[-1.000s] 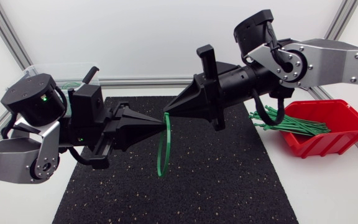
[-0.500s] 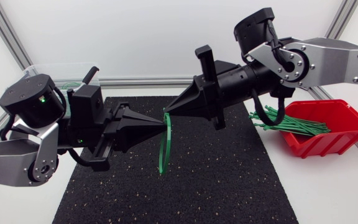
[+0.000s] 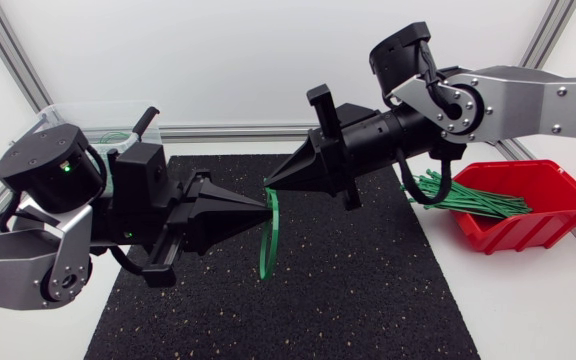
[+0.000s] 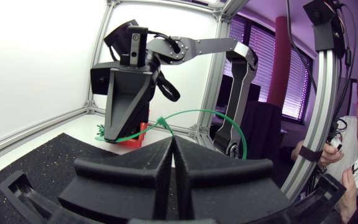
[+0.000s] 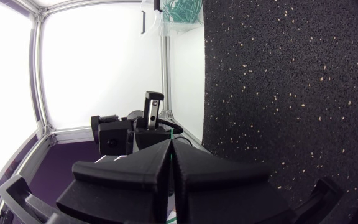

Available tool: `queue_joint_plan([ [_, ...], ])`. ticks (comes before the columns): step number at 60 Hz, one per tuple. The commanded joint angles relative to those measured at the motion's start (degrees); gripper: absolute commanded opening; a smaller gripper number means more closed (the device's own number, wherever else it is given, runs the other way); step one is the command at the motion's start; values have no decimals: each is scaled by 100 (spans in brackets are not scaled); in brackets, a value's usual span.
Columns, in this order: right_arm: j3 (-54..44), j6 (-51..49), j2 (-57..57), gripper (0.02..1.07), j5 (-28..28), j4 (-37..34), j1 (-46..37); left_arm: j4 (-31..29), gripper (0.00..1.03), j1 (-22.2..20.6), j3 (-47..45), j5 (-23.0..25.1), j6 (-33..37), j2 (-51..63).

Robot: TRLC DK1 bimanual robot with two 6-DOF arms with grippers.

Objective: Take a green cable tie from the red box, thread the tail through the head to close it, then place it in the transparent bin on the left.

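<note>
I count two hands: one left hand and one right hand. One looped cable tie hangs at their tips. One red box at 3 o'clock holds a bundle of ties, too tangled to number. One transparent bin sits at 10 o'clock, and there is one black mat.
</note>
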Motion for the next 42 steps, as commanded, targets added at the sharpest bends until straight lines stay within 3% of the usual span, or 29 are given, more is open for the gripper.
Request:
queue_joint_plan([
  [1,1,-291,-172,8,169,-149,105,151,3,74,206,40,-6,191],
  [8,45,-730,-295,8,573,-466,184,-175,3,276,470,-83,-41,350],
  [13,98,-976,-321,9,872,-703,184,-772,3,382,725,-250,214,446],
  [20,116,-1829,-321,45,1777,-1265,457,-2275,3,390,1032,-611,1295,446],
  [29,45,-2277,-418,50,2594,-1415,474,-3224,3,426,1235,-1094,1954,429],
  [31,36,-2418,-444,50,3043,-1432,483,-3611,3,461,1331,-1279,2226,367],
  [42,63,-2831,-488,61,3623,-1696,404,-4666,3,496,1595,-2114,2815,77],
])
